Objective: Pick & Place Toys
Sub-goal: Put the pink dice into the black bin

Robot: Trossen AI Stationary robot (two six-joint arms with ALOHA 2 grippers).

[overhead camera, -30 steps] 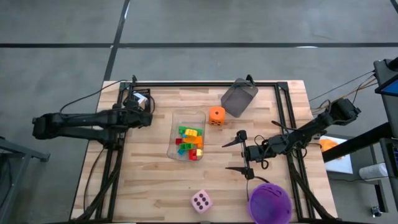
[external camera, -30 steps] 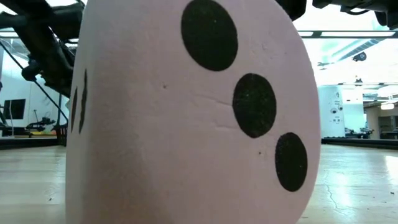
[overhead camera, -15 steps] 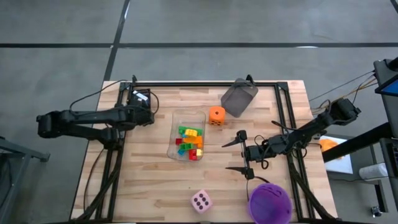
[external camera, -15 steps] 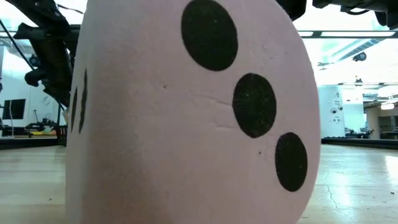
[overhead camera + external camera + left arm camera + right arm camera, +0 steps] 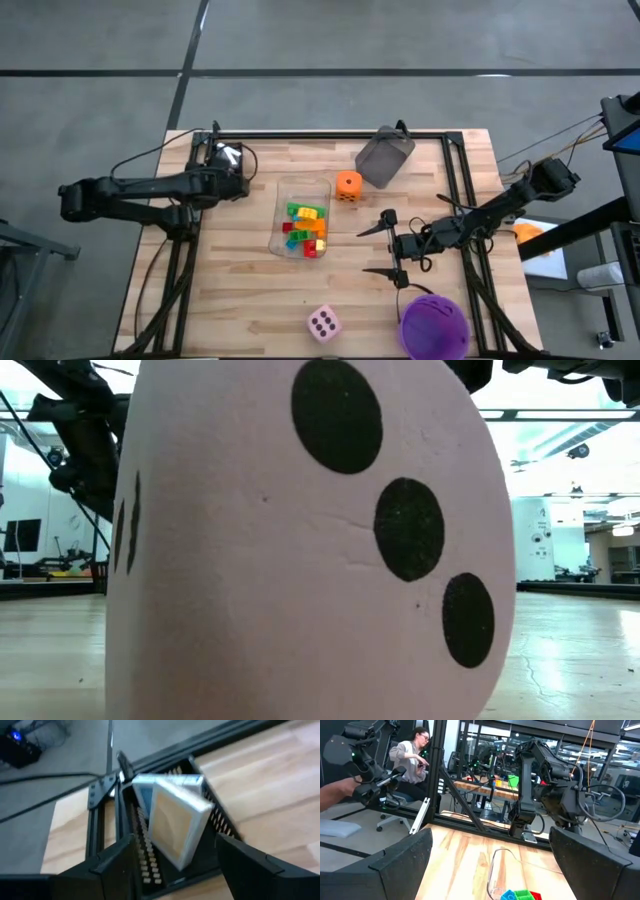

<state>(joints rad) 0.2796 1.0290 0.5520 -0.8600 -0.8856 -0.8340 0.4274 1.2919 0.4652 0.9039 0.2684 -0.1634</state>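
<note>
Since a second ago my left gripper (image 5: 232,171) has crept slightly to the right and spread its fingers; it now sits over the small white-edged blocks in the black basket by the frame rail, fingers apart on either side of them, not clamped. My right gripper (image 5: 384,249) has not shifted: it waits wide open and empty over bare wood, with the purple bucket (image 5: 433,325) just behind and to one side of it.

Everything else lies as it did. The building bricks (image 5: 305,225) sit in the clear tray (image 5: 298,186), ahead of the right gripper's open fingers. The orange die (image 5: 348,185) rests beside the tray, next to the grey bin (image 5: 384,156). The pink die (image 5: 323,322) stands alone near the front edge, so close to the low camera that it fills that view.

I judge the cards light, thin and slick, a stack likely to fan or slip; I would pinch them across the flat faces, square and near the middle, since they stand tilted in the basket. The dice look like soft foam, easy to squeeze across opposite faces. The bricks seem hard and small, best taken across their short sides.
</note>
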